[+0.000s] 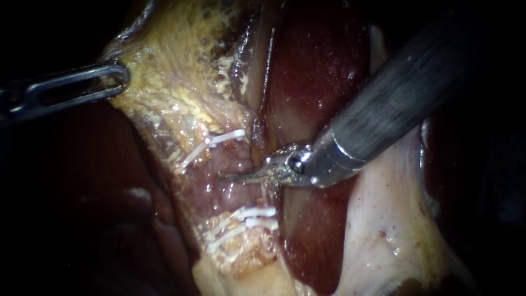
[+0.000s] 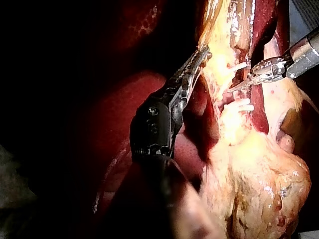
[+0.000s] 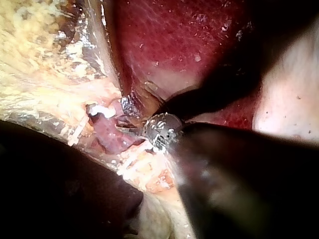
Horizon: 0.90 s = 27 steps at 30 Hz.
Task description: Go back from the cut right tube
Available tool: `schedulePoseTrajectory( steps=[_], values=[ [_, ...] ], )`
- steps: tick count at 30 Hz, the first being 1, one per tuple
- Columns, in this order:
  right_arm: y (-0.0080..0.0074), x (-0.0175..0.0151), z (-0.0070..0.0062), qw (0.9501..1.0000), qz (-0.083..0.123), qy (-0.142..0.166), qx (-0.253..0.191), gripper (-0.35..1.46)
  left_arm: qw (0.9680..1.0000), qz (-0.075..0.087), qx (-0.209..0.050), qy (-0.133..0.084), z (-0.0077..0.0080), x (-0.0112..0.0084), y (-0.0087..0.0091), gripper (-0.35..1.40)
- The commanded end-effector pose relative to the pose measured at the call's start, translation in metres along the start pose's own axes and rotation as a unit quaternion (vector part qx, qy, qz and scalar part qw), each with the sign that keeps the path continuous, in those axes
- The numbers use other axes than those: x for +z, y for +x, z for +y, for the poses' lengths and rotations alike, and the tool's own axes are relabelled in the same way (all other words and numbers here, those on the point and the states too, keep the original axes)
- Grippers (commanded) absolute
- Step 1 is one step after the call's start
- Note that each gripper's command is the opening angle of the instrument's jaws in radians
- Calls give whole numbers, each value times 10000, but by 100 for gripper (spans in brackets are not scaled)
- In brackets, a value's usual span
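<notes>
Fatty tissue (image 1: 164, 87) is pinched and drawn taut by the left instrument's claw (image 1: 118, 82) so the clipped tube (image 1: 219, 164) is exposed, and the right instrument's claw (image 1: 255, 176), pressed together, lies at the tube between the clips (image 1: 224, 140), withdrawal judged not yet done.

Two instruments show: the left instrument (image 1: 118, 77) at the upper left of the frame, and the right instrument (image 1: 241, 176) reaching from the upper right to the centre. Two white clips lie just above centre. Below centre is a cluster of white clips (image 1: 255, 216), two or three, the exact number unclear. There is one sheet of yellow tissue (image 1: 175, 82) and one liver (image 1: 318, 71).
</notes>
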Motion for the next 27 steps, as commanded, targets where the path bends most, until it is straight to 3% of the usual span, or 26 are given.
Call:
schedulePoseTrajectory(
  steps=[1, 4, 7, 10, 14, 23, 27],
  values=[
    [0, 0, 0, 10000, 0, 0, -3, -35, 10000, 0, 1, -4, 0, 0, 0, -35],
    [1, 1, 0, 10000, -13, -8, -32, -35, 10000, -1, 1, -6, -1, 0, 0, -35],
    [1, 1, -1, 10000, 26, 14, -33, 19, 10000, -1, 1, -5, -1, 0, 0, -35],
    [1, 1, -1, 10000, 26, 14, -35, 47, 10000, -1, 1, -5, -1, 0, 0, -35],
    [1, 1, -1, 10000, 25, 15, -65, 67, 10000, -1, 1, -5, -1, 0, 0, -35],
    [-1, 0, -6, 9999, 17, 27, -165, 84, 10000, -1, 2, -5, -1, 0, 0, -35],
    [-6, -6, -11, 9986, 99, -11, -516, 103, 10000, -1, 2, -5, 0, 0, 0, -35]
  ],
)
